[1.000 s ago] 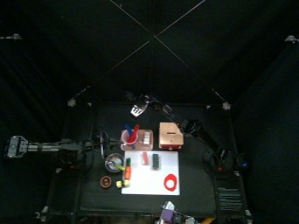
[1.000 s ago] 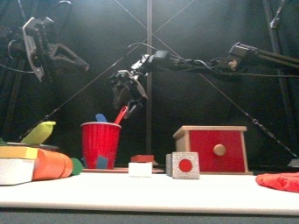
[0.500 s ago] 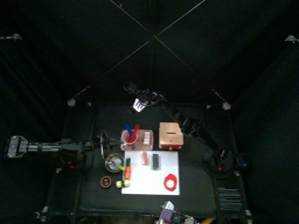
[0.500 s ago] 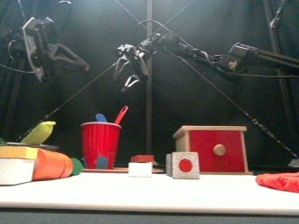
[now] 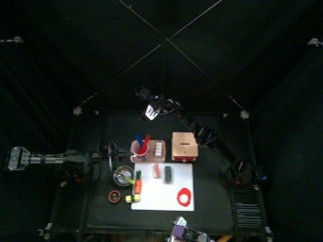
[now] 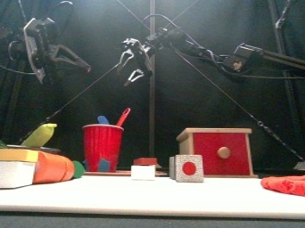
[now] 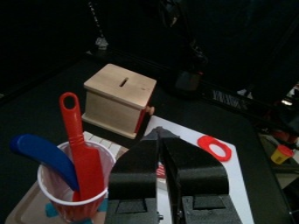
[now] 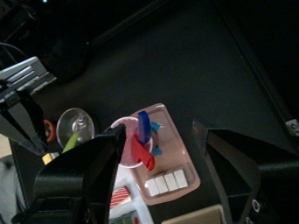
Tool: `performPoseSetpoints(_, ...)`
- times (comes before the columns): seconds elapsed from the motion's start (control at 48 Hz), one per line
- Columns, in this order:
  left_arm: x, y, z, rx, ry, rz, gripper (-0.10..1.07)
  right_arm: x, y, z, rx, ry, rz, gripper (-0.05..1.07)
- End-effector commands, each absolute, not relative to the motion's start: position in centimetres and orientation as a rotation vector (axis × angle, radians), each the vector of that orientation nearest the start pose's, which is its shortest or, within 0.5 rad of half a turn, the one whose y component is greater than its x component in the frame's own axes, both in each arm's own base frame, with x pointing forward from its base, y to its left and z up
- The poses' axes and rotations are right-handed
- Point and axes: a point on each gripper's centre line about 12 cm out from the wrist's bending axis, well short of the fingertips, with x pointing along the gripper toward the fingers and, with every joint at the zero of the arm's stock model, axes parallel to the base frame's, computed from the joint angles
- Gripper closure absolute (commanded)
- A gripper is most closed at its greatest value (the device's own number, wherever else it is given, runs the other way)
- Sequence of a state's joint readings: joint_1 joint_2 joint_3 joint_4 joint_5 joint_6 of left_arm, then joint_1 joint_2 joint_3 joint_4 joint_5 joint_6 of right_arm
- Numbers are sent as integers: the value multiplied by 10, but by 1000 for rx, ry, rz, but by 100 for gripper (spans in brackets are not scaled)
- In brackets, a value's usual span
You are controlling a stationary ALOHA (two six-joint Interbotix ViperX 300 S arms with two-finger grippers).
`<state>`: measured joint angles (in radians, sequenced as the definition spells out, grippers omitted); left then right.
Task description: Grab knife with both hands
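Bench: small black bench (image 5: 209,203) inside black curtains.
Box: red-fronted wooden box (image 6: 216,151) standing to the right of the cup.
Cup: red plastic cup (image 6: 103,146) standing upright, left of centre.
Knife: red plastic knife (image 7: 75,140) standing upright in the cup beside a blue plastic utensil (image 7: 40,157); neither claw touches it.
Right claw (image 6: 132,62): raised high above the cup, spread wide and released, grasping nothing.
Left claw (image 7: 158,150): nearly clenched, grasping nothing, near the cup.

Both arms are matte black, thin jointed tubes with looping cables; the right gripper (image 6: 135,64) has dark fingertips (glossy black elsewhere).
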<state>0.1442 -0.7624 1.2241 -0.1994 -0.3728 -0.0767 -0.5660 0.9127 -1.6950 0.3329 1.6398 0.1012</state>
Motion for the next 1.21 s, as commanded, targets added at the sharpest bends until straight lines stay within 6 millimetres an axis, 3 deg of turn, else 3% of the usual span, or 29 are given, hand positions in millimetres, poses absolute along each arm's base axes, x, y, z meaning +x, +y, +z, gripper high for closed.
performPoseSetpoints(0.0,220,43,246,-263,48,235,59,455,-271,425,435,662,-284,9)
performPoseSetpoints(0.542,219,48,247,-277,39,260,59,451,-268,433,433,652,-268,9)
performPoseSetpoints(1.188,220,48,248,-282,37,260,59,399,-258,496,444,568,-322,9)
